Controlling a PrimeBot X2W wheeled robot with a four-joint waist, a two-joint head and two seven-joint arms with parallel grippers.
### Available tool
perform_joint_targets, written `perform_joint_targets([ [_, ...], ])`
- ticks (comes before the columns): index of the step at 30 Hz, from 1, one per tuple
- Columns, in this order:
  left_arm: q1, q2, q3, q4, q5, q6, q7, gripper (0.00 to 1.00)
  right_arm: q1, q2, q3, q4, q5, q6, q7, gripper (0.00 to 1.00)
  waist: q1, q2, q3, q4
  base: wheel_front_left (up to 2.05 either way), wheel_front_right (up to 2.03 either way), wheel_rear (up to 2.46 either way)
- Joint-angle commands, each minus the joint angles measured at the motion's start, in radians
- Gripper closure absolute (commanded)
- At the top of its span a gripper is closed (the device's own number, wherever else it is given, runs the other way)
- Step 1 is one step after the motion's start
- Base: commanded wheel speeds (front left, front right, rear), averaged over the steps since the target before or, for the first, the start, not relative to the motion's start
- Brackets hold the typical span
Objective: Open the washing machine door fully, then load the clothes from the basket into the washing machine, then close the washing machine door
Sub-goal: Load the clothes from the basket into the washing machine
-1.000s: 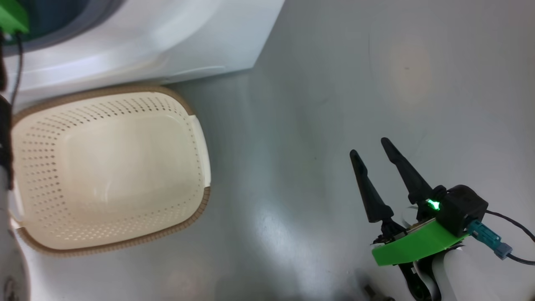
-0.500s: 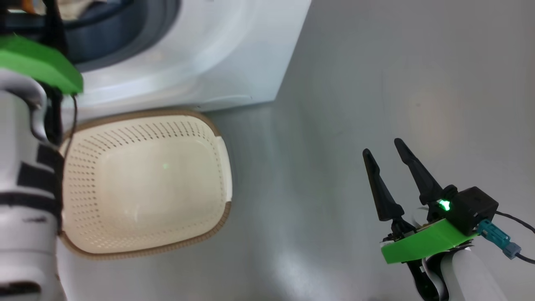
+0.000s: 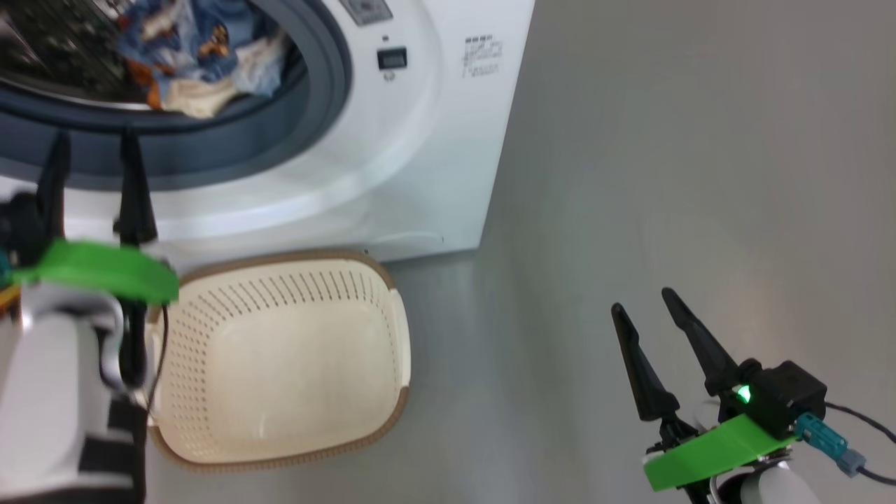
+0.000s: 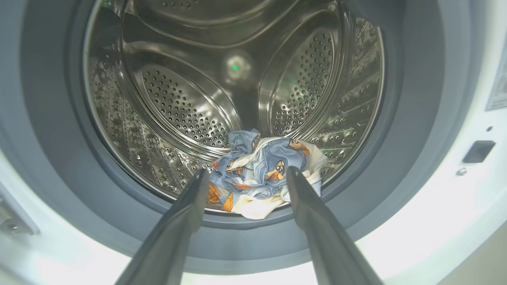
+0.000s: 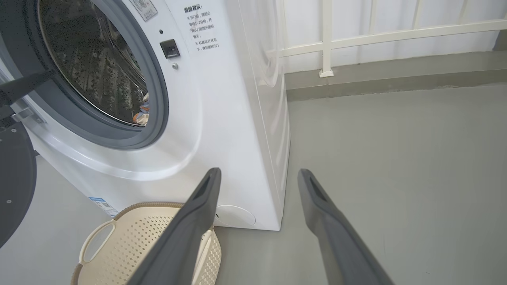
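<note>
The washing machine (image 3: 420, 140) stands with its drum (image 4: 190, 103) exposed. The clothes (image 4: 269, 158), blue with orange figures, lie bunched at the drum's front lip, also seen from the head (image 3: 189, 49). My left gripper (image 3: 94, 136) hovers open just outside the grey ring (image 4: 47, 118), its fingers (image 4: 186, 213) apart and holding nothing. The basket (image 3: 392, 301) sits on the floor in front of the machine with nothing in it. My right gripper (image 3: 642, 301) hangs open over bare floor to the right, well away from the machine. The washing machine door (image 5: 14, 186) is swung out at the left.
Grey floor (image 3: 665, 140) stretches to the right of the machine. A white railing (image 5: 324, 35) and a low kerb run behind it. The basket (image 5: 130, 245) lies close against the machine's base.
The head camera has tilted up, bringing the drum and clothes into view. My left gripper has drawn back from the drum opening toward me, still open. The right gripper has risen a little.
</note>
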Motion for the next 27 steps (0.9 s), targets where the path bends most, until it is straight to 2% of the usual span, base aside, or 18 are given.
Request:
perform_joint_targets([
  [1, 0.049, 0.027, 0.041, -0.065, -0.001, 0.011, -0.006, 0.0, 0.02, -0.004, 0.022, -0.023, -0.005, 0.002, -0.005, 0.0, 0.0, 0.0, -0.069, 0.005, 0.0, 0.0, 0.0],
  [7, 0.229, 0.021, 0.064, -0.237, 0.008, 0.022, -0.006, 0.0, 0.06, -0.003, 0.018, -0.033, -0.004, 0.002, -0.005, 0.0, 0.0, 0.0, -0.125, -0.001, 0.0, 0.0, 0.0],
  [16, 0.455, 0.019, 0.082, -0.425, 0.015, 0.029, -0.006, 0.0, 0.096, -0.01, 0.012, -0.035, -0.003, 0.002, -0.005, 0.0, 0.0, 0.0, -0.186, -0.009, 0.0, 0.0, 0.0],
  [27, 0.66, -0.027, 0.077, -0.553, -0.004, 0.059, 0.004, 0.0, 0.113, -0.02, 0.011, -0.042, -0.016, 0.002, -0.005, 0.0, 0.0, 0.0, -0.228, -0.015, 0.0, 0.0, 0.0],
])
